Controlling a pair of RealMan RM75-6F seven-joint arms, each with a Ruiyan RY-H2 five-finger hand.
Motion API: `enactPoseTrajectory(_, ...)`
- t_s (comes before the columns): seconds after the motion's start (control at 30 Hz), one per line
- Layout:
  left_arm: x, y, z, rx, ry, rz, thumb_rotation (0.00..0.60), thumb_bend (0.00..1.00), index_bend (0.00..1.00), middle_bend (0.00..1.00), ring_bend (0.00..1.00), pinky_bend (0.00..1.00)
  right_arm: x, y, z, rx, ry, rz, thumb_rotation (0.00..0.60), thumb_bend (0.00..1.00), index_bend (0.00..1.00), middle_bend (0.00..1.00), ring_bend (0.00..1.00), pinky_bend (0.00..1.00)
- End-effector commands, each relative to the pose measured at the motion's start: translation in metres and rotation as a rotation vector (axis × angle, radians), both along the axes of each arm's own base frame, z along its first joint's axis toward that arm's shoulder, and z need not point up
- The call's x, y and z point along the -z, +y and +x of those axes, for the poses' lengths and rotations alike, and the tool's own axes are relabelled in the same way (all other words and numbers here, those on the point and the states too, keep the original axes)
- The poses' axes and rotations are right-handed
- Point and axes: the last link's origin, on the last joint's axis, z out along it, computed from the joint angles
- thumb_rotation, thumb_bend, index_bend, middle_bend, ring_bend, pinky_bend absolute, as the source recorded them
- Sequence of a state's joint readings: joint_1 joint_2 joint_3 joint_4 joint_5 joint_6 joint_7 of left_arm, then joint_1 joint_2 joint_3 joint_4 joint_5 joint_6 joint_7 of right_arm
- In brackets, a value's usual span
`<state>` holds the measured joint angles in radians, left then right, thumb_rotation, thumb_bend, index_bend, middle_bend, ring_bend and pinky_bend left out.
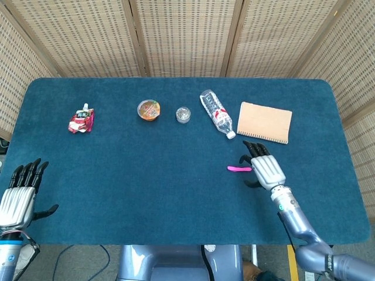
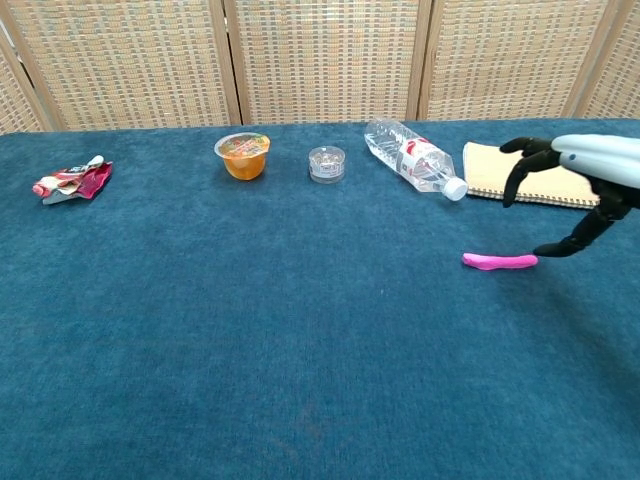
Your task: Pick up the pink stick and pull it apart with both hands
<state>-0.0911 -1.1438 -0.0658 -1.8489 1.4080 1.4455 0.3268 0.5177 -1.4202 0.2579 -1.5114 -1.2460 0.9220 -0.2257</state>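
Fingers of the right hand (image 1: 265,167) spread, empty, just right of the pink stick (image 1: 239,169); left hand (image 1: 19,196) splayed empty at the table's (image 1: 176,193) near-left edge.

The light is bright, even and soft, seemingly from overhead, and nothing throws a hard shadow. The blue bench (image 1: 176,187) looks evenly lit across its cloth in both views, with only faint darkening under the water bottle (image 1: 217,113), the notebook, and the right hand and arm. The bottle carries small white glints. Both views are sharp, without motion blur. The head view bows the bench's far edge and corners a little; the chest view shows the nearest cloth slightly softer.
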Motion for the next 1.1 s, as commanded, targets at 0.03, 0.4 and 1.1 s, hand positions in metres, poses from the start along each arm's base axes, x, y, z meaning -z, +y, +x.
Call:
enactPoseTrajectory(0.03,0.004,0.005,-0.001,-0.012,0.007,-0.003,0.600,0.00,0.00,0.00,0.00,0.00,0.014,-0.011,-0.001,0.025,0.029,0.011,0.600,0.38,0.40,0.02,0.00,0.00)
enactPoseTrajectory(0.4,0.010,0.014,-0.005,-0.052,0.022,-0.016,0.600,0.00,0.00,0.00,0.00,0.00,0.035,-0.028,-0.019,0.104,0.097,0.018,0.600,0.47,0.41,0.03,0.00,0.00)
enactPoseTrajectory(1.1,0.012,0.016,-0.008,-0.065,0.019,-0.028,0.600,0.00,0.00,0.00,0.00,0.00,0.052,-0.033,-0.029,0.157,0.091,0.036,0.600,0.51,0.47,0.07,0.00,0.00)
